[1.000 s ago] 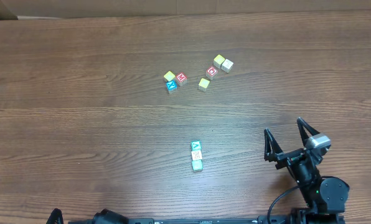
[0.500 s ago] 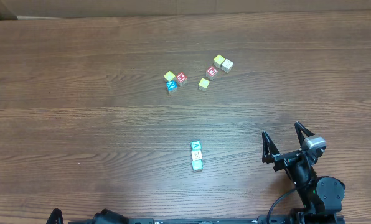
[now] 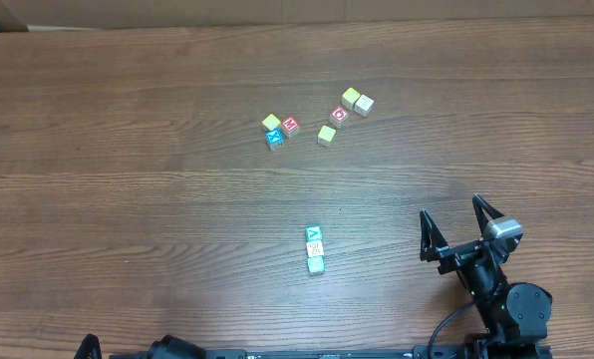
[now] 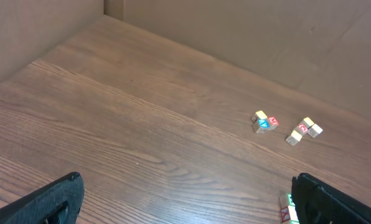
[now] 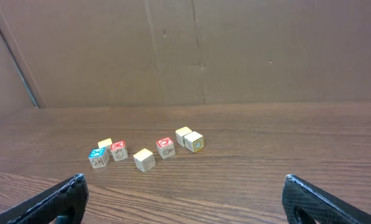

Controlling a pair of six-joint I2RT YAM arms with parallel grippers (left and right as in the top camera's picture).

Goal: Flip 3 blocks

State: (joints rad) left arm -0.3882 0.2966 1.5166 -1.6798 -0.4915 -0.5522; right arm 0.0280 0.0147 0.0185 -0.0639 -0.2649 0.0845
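Brown wood-grain desk [image 3: 128, 199], cardboard wall [image 5: 235, 50] behind. Three blocks [image 3: 315, 249] touch in a short row at centre-front, print too tiny to read. Farther back, the red "M" cube [image 3: 291, 125] and red "O" cube [image 3: 339, 114] are legible. Right pincer [image 3: 451, 207] and left pincer [image 4: 187, 186] both gape wide, empty.

**Three blocks in a short row**

The three blocks [image 3: 315, 249] sit flat on the table [image 3: 128, 219], touching in a line that runs front to back, a little right of middle. The far block [image 3: 314, 233] shows a green top with white print. The middle block [image 3: 315, 248] is whitish with red marks. The near block [image 3: 316, 264] looks pale green. The print is too small to read.
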